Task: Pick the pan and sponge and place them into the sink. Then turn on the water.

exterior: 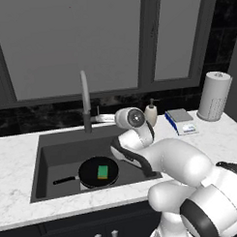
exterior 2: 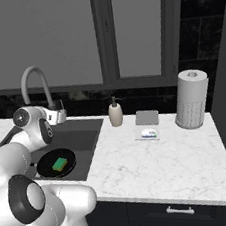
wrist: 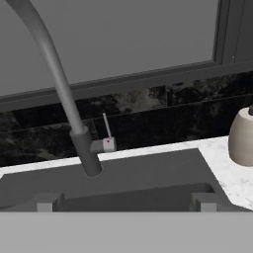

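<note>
Pan and sponge lie in the sink; the hand faces the faucet.

The pan (exterior: pixel 98 172) sits on the sink (exterior: pixel 54 151) floor near its front wall, handle pointing left, with the sponge (exterior: pixel 102 172) lying green face up inside it. Behind, the hand (wrist: pixel 126 200) hovers over the basin; its fingertips stand wide apart, holding nothing. Further back the faucet (wrist: pixel 74 118) rises from the bench's rear edge, its lever (wrist: pixel 105 129) upright, and a soap bottle (exterior 2: pixel 115 113) stands right of the sink.

Counter (exterior 2: pixel 157 164): white marble-look, grey-veined, smooth. Sink (exterior: pixel 58 151) and faucet (wrist: pixel 54 74): matt grey, metal-like; pan (exterior: pixel 88 172): matt black. Paper-towel roll (exterior 2: pixel 191 99): dimpled white paper; backsplash (wrist: pixel 148 118): glossy black stone.
</note>
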Tool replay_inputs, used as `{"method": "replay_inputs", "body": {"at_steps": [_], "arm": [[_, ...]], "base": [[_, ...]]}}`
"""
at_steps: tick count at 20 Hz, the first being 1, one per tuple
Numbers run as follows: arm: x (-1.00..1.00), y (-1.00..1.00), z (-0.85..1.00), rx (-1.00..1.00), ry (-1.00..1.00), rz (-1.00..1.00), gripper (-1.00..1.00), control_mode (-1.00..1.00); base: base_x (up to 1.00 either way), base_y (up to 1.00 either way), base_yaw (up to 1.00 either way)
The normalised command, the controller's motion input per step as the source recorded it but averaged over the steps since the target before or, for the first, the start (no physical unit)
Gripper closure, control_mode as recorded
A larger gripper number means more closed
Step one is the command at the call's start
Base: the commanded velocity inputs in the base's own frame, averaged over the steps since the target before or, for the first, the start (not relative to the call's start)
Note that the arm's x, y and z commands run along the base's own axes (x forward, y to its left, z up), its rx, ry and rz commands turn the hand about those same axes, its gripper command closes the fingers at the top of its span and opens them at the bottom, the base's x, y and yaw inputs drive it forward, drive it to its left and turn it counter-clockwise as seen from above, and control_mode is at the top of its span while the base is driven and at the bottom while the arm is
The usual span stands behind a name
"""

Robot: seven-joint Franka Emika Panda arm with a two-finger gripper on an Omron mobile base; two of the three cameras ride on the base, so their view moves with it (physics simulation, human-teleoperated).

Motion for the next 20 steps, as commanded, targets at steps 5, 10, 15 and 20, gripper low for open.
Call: {"method": "replay_inputs", "body": {"at_steps": [5,10,15,20], "arm": [[0.0,0.0,0.0,0.0,0.0,0.03,-1.0,-1.0],[0.0,0.0,0.0,0.0,-0.02,0.03,-1.0,-1.0],[0.04,0.0,0.0,0.0,-0.07,0.05,-1.0,-1.0],[0.3,0.0,-0.1,0.0,-0.01,0.01,-1.0,-1.0]], "base": [[0.0,0.0,0.0],[0.0,0.0,0.0],[0.0,0.0,0.0],[0.0,0.0,0.0]]}}
